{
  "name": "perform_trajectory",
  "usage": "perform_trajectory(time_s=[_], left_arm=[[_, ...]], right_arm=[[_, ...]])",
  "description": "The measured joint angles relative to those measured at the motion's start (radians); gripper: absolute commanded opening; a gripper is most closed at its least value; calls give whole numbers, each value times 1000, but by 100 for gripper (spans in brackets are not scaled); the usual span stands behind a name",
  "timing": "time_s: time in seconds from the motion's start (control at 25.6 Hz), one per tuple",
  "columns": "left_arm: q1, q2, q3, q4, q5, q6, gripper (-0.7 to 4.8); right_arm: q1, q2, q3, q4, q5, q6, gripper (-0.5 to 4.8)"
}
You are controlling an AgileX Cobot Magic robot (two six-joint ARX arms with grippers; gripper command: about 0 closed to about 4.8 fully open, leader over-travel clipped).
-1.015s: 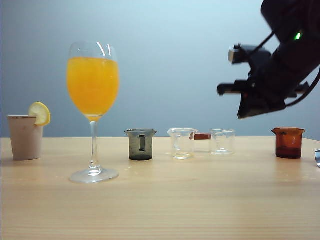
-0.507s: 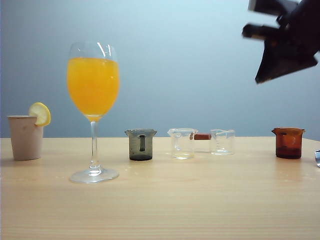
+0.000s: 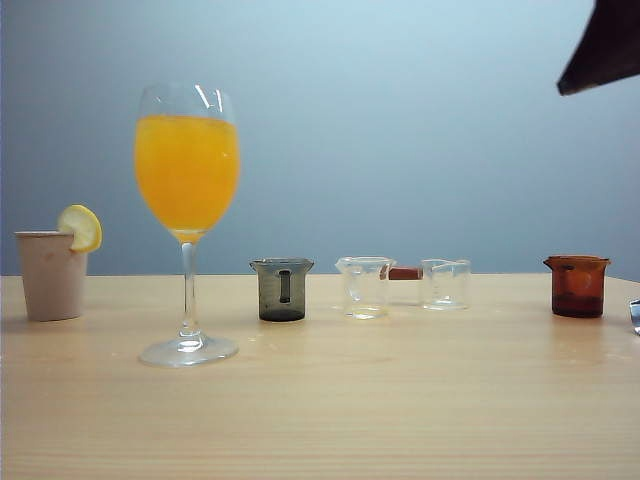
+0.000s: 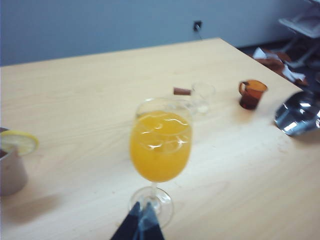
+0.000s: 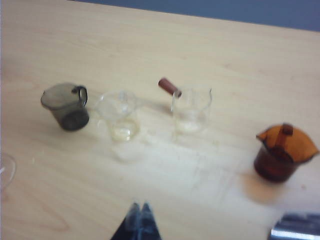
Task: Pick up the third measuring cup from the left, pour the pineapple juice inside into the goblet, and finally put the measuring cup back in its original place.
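Observation:
The third measuring cup (image 3: 445,284) is small and clear with a reddish-brown stub handle (image 3: 405,273). It stands on the wood table, third in the row, and also shows in the wrist views (image 5: 191,111) (image 4: 202,95). It looks empty. The goblet (image 3: 187,200) stands left of the row, filled high with orange drink (image 4: 160,145). My left gripper (image 4: 142,204) is shut and empty, held in the air short of the goblet. My right gripper (image 5: 140,205) is shut and empty, high above the table in front of the cups. In the exterior view only a dark piece of the right arm (image 3: 605,50) shows.
A grey cup (image 3: 282,290) and a plain clear cup (image 3: 364,287) stand left of the third cup, an amber cup (image 3: 577,286) far right. A beige cup with a lemon slice (image 3: 50,275) sits at far left. A shiny metal object (image 5: 295,227) lies at the table's right edge.
The right arm has risen up and to the right, nearly out of the exterior view. The cups and the goblet have not moved.

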State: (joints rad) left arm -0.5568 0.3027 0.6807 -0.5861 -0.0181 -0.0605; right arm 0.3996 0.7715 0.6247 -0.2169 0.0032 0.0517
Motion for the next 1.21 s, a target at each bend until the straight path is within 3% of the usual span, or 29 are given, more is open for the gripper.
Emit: perform_trajectory(time_s=[0.35, 0.55, 0.78, 1.21], left_arm=[[0, -152, -147, 71, -20, 0, -5], [0, -261, -274, 166, -61, 0, -5], [0, -301, -375, 229, -64, -21, -5], [0, -301, -586, 513, -71, -22, -5]], right_arm=[[0, -232, -198, 82, 0, 0, -1], [0, -393, -293, 113, 88, 0, -1], [0, -467, -296, 129, 196, 0, 0], [0, -488, -296, 122, 202, 0, 0]])
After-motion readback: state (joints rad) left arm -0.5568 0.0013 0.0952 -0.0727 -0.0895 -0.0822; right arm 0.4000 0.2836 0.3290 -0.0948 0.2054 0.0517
